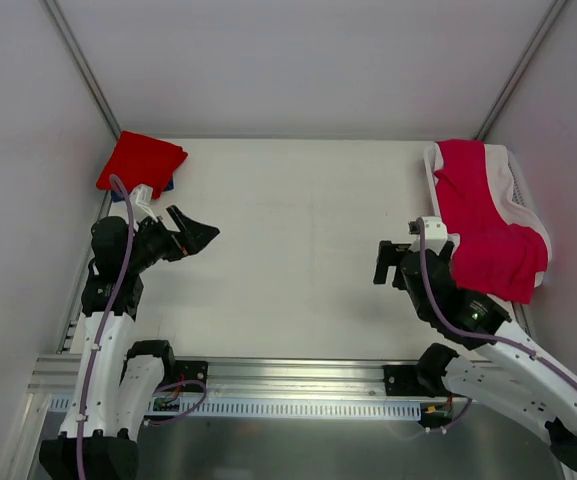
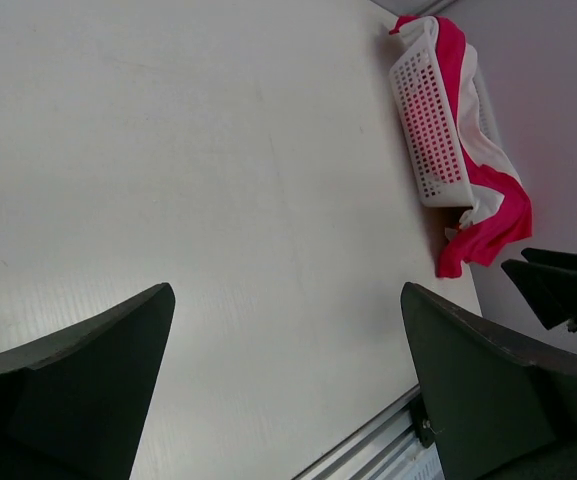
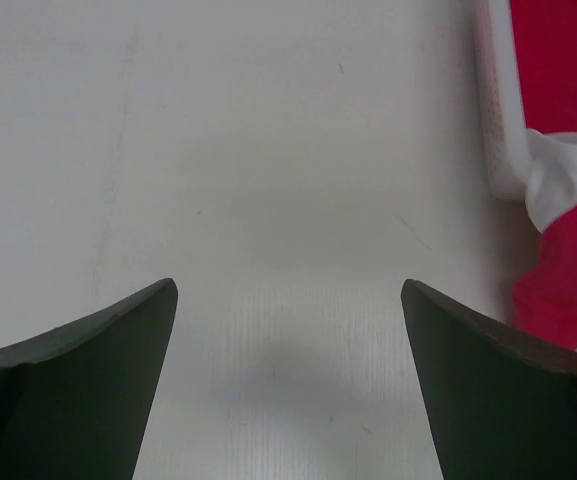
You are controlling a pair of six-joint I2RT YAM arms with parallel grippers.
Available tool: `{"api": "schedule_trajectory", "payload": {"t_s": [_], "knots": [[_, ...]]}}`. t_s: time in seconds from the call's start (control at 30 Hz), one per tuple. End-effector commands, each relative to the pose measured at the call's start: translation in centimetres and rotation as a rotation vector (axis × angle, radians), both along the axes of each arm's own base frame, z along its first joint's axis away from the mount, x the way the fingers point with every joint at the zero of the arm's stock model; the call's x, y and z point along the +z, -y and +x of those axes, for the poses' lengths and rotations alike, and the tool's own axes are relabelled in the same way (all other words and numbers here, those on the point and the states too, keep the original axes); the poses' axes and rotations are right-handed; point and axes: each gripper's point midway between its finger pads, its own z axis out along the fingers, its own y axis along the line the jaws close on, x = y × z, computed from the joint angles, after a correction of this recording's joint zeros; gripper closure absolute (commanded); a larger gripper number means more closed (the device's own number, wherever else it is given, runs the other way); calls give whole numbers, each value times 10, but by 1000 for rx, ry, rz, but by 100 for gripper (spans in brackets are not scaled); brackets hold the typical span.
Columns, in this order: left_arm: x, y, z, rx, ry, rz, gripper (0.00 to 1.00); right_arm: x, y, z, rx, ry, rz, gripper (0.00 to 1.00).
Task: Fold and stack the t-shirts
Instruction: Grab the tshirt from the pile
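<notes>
At the far left corner of the table (image 1: 298,220), about ten o'clock in the top view, the brighter red t-shirt (image 1: 142,160) lies folded on the blue t-shirt (image 1: 169,184). Only thin blue edges show beneath it.

The left gripper (image 1: 196,240) hangs near this stack, towards its five o'clock, and touches neither shirt. In the left wrist view its two dark fingers (image 2: 88,380) stand wide apart with only bare table between them. They grip nothing.

At about two to three o'clock on the table, against the right wall, a white basket (image 1: 519,190) holds the crimson-pink t-shirt (image 1: 483,215). The shirt is unfolded and draped over the basket, and its lower end spills over the near rim onto the table.

The right gripper (image 1: 381,265) sits at about nine o'clock from the shirt's spilled end, close beside it but apart from it, with its tips towards the table's middle. In the right wrist view its fingers (image 3: 498,390) are spread equally wide over bare table and are empty. At two o'clock in that view are the basket's edge, a white flap of cloth (image 3: 560,172) and the crimson fabric, none of it touched.
</notes>
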Motion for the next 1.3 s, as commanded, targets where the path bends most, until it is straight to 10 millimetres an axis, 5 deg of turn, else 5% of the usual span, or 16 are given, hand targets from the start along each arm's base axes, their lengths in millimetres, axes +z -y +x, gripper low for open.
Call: {"api": "schedule_trajectory", "payload": {"t_s": [0.0, 0.13, 0.17, 0.23, 0.27, 0.33, 0.5, 0.63, 0.73, 0.87, 1.27], "knots": [[10, 11, -4, -71, 48, 19, 2, 4, 31, 2, -179, -21, -96, 1], [11, 14, -6, -90, 53, 19, 2, -1, 74, 2, -462, 17, 42, 0], [11, 14, -7, -90, 51, 19, 2, -6, 102, 4, -591, 22, 106, 1], [11, 14, -7, -92, 51, 20, 2, -11, 89, 20, -523, 47, 335, 0], [9, 15, -7, -95, 45, 19, 2, -11, 112, 25, -604, 60, 364, 0], [9, 17, -8, -110, 40, 10, 2, -8, 116, 44, -593, -13, 376, 1], [11, 19, -10, -124, 47, 9, 2, -15, 173, 63, -752, -89, 384, 0], [10, 19, -11, -119, 52, 16, 2, -12, 229, 45, -915, 126, 467, 0], [8, 20, -10, -122, 43, 15, 2, -34, 263, 28, -1051, 149, 553, 0], [6, 21, -8, -128, 27, 11, 2, -54, 274, 30, -1082, 157, 792, 1], [-8, 21, -3, -120, -12, 25, 2, -81, 314, 14, -1266, 120, 760, 1]]}}
